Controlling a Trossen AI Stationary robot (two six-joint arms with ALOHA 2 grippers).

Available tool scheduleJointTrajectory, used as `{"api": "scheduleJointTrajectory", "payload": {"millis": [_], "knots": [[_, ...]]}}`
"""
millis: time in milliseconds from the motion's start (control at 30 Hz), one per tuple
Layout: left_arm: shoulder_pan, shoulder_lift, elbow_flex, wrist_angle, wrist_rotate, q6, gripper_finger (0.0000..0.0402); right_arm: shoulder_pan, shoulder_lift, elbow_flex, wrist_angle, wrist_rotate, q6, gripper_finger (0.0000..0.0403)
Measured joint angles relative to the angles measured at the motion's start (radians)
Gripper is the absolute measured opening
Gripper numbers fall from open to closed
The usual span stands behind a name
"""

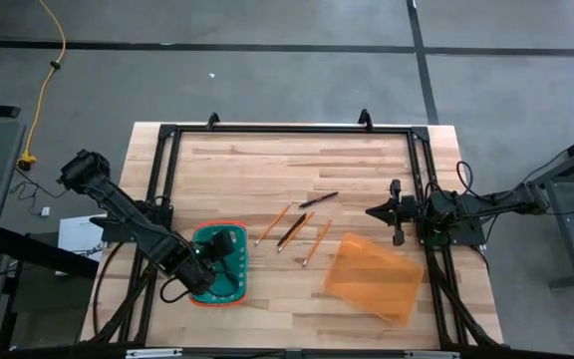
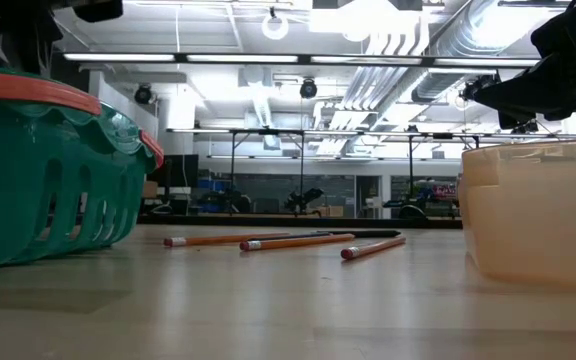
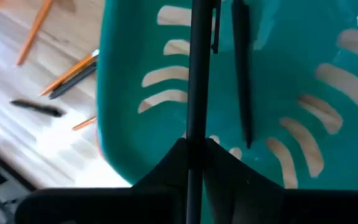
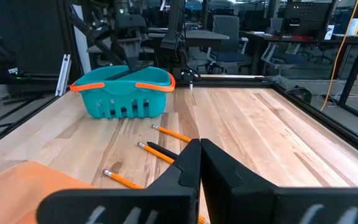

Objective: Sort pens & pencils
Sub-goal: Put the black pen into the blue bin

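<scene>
My left gripper (image 3: pixel 192 148) hangs over the teal basket (image 1: pixel 235 281) at the table's near left and is shut on a dark pen (image 3: pixel 197 68). A second pen (image 3: pixel 242 74) lies on the basket's floor. On the bare wood mid-table lie three orange-tan pencils (image 1: pixel 272 225) (image 1: pixel 300 225) (image 1: pixel 317 242). One dark pen (image 1: pixel 318 199) lies beyond them, and another (image 1: pixel 288 233) lies against the middle pencil. My right gripper (image 4: pixel 199 152) is shut on nothing and waits at the table's right side, well clear of them. My left gripper pinches the dark pen between its two fingers, coming from above into the basket. The fingers lie across the pen near one end (image 3: pixel 194 134), and most of its length sticks out past them. The pen (image 4: pixel 128 70) slants across the basket's opening.
A clear orange bin (image 1: pixel 372 277) stands at the table's near right, next to the pencils. A black frame (image 1: pixel 287 130) runs round the work area. Open wood lies between the pencils and the table's far edge.
</scene>
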Motion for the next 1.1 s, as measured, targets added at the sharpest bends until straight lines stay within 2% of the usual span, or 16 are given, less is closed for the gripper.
{"api": "scheduleJointTrajectory", "payload": {"millis": [233,600,800,900,1100], "knots": [[0.0,0.043,-0.006,0.03,0.059,-0.047,0.0019,0.0,0.0,0.0,0.0,-0.005,0.0,0.0],[0.0,0.045,-0.149,0.13,0.096,-0.05,0.0019,0.0,0.0,0.0,0.0,-0.003,0.0,0.0],[0.0,0.045,-0.175,0.152,0.114,-0.058,0.0021,0.0,0.0,0.0,0.0,-0.003,0.0,0.0],[0.0,0.045,-0.175,0.155,0.114,-0.087,0.0036,0.0,0.0,0.0,0.0,-0.003,0.0,0.0],[0.0,0.045,-0.175,0.158,0.107,-0.105,0.009,0.0,0.0,0.0,0.0,-0.002,0.0,0.0]]}}
